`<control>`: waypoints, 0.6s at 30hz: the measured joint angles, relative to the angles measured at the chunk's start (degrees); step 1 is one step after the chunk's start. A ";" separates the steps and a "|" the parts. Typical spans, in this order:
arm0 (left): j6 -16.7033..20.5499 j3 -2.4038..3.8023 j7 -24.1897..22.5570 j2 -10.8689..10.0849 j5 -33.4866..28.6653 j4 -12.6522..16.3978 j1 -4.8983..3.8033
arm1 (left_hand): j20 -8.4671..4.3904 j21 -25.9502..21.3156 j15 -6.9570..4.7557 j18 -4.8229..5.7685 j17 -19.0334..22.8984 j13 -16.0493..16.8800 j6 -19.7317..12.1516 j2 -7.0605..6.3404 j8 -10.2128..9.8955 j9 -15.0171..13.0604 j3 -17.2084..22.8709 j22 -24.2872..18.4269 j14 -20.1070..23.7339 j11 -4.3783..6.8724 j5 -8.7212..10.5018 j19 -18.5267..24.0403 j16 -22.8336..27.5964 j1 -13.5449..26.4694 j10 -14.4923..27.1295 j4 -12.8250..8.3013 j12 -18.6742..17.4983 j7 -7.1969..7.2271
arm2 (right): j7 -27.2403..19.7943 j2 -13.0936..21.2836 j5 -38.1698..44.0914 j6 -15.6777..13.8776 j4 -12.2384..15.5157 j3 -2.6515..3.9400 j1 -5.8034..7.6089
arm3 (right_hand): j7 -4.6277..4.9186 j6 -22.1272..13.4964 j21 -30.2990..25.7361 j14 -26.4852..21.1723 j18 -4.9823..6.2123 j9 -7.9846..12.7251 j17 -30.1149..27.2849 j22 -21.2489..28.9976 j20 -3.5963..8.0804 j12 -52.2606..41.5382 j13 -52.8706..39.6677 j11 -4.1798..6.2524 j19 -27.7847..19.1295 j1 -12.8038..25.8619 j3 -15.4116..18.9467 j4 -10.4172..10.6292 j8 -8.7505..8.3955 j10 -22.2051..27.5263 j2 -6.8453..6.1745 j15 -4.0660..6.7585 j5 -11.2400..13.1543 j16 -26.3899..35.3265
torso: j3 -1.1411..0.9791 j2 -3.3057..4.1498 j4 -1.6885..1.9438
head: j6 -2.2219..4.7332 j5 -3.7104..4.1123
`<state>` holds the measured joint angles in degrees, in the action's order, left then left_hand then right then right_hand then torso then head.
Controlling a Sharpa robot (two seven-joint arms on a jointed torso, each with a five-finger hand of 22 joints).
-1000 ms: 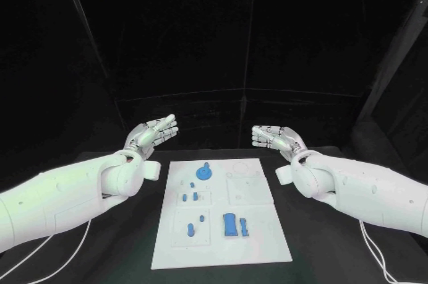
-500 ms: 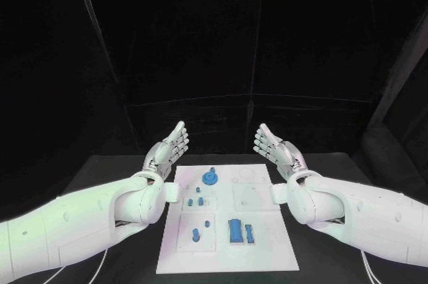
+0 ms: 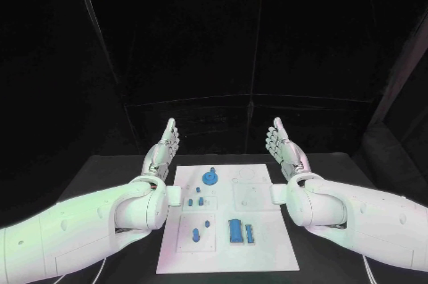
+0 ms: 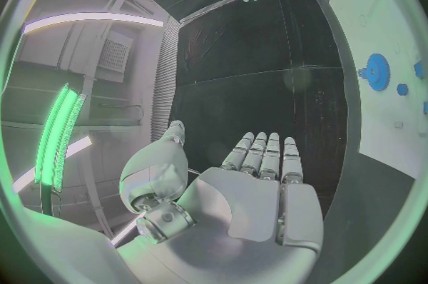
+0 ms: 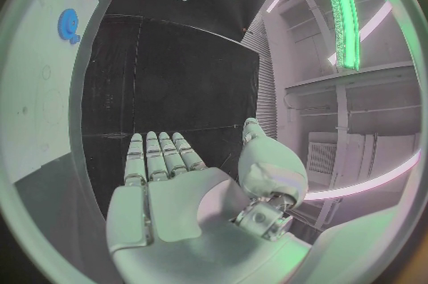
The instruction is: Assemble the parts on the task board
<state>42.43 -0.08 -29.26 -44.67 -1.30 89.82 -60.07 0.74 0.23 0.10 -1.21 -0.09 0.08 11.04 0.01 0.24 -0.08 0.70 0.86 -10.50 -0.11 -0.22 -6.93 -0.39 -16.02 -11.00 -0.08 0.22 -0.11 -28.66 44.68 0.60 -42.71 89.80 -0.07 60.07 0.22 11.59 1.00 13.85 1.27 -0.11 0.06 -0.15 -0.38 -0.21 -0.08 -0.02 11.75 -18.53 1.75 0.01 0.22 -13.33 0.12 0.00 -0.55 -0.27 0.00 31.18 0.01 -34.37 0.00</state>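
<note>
Left hand (image 3: 163,149): flat, fingers straight and held side by side, holding nothing, palm facing inward toward the other hand. Raised off the desk (image 3: 107,172), above the far left corner of the task board (image 3: 268,247).

Right hand (image 3: 286,149): same posture mirrored, fingers straight and together, nothing held, above the far right corner of the board. Left wrist view confirms left palm bare (image 4: 259,191); right wrist view confirms right palm bare (image 5: 170,191).

Change over the last second: both hands turned from a loosely curled, inward-pointing pose to upright edge-on blades, and drawn closer in toward the board's far edge. Whole head picture shifted too, so part of that is camera motion. No part moved relative to the board.

Between and just nearer than the hands: blue gear-like part (image 3: 209,176) near the board's far edge. Further back toward the robot: small blue pieces (image 3: 195,201) left of centre, one long blue piece (image 3: 195,235), a large blue block (image 3: 234,230) with a thin blue strip (image 3: 250,233) just beside it.

Meaning for task, as judgement: no contact with any part. Pose fits either a ready stance or a withdrawal; seating of parts not resolvable, so assembly stage left open.
</note>
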 measured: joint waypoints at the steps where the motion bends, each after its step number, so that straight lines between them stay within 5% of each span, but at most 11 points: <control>1: 0.22 0.00 0.00 0.00 0.07 0.01 0.00 | -0.20 0.00 0.00 0.01 0.00 0.00 -0.44 0.00 0.00 0.00 -0.05 -0.15 0.40 0.06 0.00 0.21 0.00 0.67 0.49 0.05 0.00 0.02 | -0.05 0.00 -0.11 -0.17 0.00 0.00 0.00 | -0.05 -0.47 -0.20 -0.59 0.00 0.01 0.00 0.01 0.10 0.00 0.00 -0.01 -0.50 0.76 -0.19 -0.04 0.00 0.59 -0.03 0.01 0.15 0.00 | 0.00 0.00 0.00 | 0.00 0.00; 15: 1.26 0.00 0.01 -0.01 0.42 0.03 0.00 | -0.75 0.00 -0.10 0.50 0.04 0.02 -4.86 -0.17 0.00 -0.01 -0.31 -0.74 4.59 0.09 0.00 5.18 0.00 7.05 4.82 -0.01 0.00 0.12 | -0.29 0.00 -0.61 -0.95 0.01 0.00 0.00 | -0.21 -5.08 -0.62 -6.06 -0.89 0.05 0.01 0.07 0.38 0.00 -0.01 0.03 -5.11 8.23 -1.37 0.03 0.00 5.88 -0.11 -0.10 0.23 0.00 | 0.00 0.00 0.00 | 0.00 -0.01; 18: 1.35 0.00 0.01 -0.01 0.44 0.04 0.00 | -0.78 0.00 -0.09 0.90 0.05 0.02 -10.36 0.03 0.00 0.00 -0.30 -0.79 9.92 0.12 0.00 6.66 0.00 12.27 10.33 -0.01 0.00 0.11 | -0.31 0.00 -0.65 -0.99 0.02 0.01 0.00 | -0.22 -6.44 -0.62 -7.80 -0.88 0.05 0.01 0.07 0.33 0.00 -0.02 0.08 -6.53 10.36 -1.37 0.03 0.00 7.46 -0.17 0.00 0.23 -0.01 | 0.00 0.00 0.00 | 0.00 -0.01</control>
<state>43.78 -0.08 -29.25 -44.68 -0.86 89.86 -60.07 -0.04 0.23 0.01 -0.31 -0.05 0.10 0.67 0.03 0.24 -0.08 0.40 0.07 -0.59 0.01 -0.22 -0.27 -0.40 -3.75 -0.67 -0.09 0.22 0.00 -28.98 44.68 -0.05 -43.70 89.82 -0.06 60.06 0.01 5.16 0.38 6.05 0.39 -0.06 0.07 -0.09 -0.06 -0.21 -0.09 0.06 5.21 -8.17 0.38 0.04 0.23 -5.87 -0.05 0.00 -0.32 -0.28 0.00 31.18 0.01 -34.37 -0.01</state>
